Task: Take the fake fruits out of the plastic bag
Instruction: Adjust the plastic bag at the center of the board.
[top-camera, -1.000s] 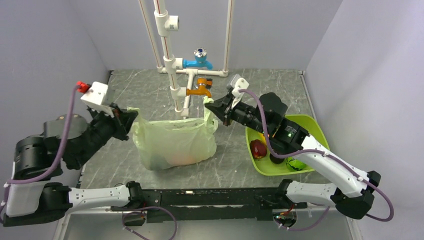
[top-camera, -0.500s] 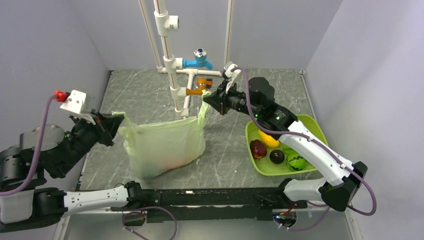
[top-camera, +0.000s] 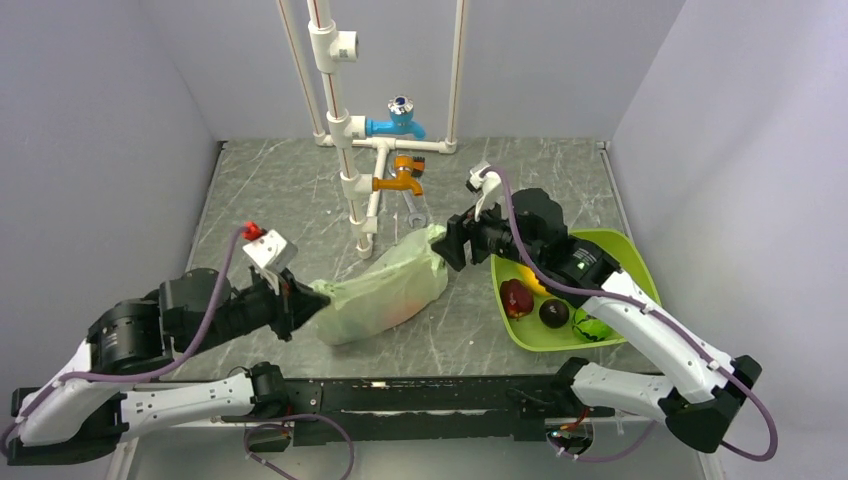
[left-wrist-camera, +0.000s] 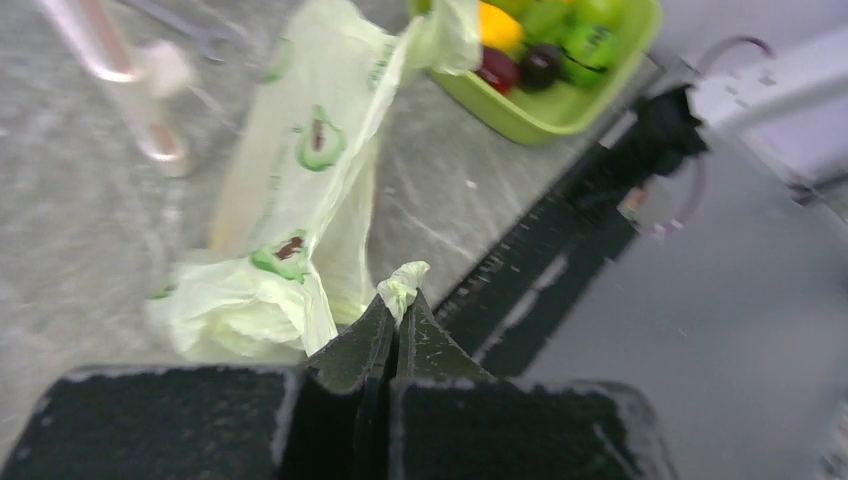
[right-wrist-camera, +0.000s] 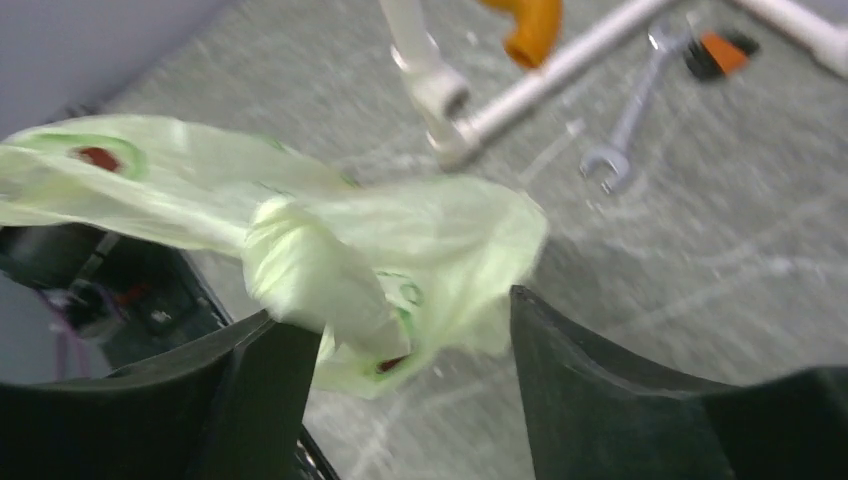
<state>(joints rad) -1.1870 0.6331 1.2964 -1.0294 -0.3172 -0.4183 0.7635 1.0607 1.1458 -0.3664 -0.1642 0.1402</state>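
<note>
The pale green plastic bag (top-camera: 385, 290) lies slumped on the table, and an orange-tinted shape shows faintly through its wall. My left gripper (top-camera: 303, 301) is shut on a twisted bit of the bag (left-wrist-camera: 405, 281) at its near-left end. My right gripper (top-camera: 447, 247) stands open at the bag's far-right end, with a loose fold of the bag (right-wrist-camera: 350, 240) hanging between its spread fingers (right-wrist-camera: 560, 345), not pinched. Other fake fruits rest in the lime-green tray (top-camera: 628, 255): a dark red one (top-camera: 516, 297), a dark purple one (top-camera: 552, 313) and a striped green one (top-camera: 592, 325).
White pipes (top-camera: 345, 130) with a blue valve (top-camera: 400, 115) and an orange tap (top-camera: 403, 175) rise behind the bag. A wrench (right-wrist-camera: 625, 130) lies on the table beside them. The black rail (top-camera: 420, 395) runs along the near edge.
My right gripper opened and let go of the bag's handle. The bag dropped from hanging spread between both arms to lying on the table. My left arm came down and inward, still holding it.
</note>
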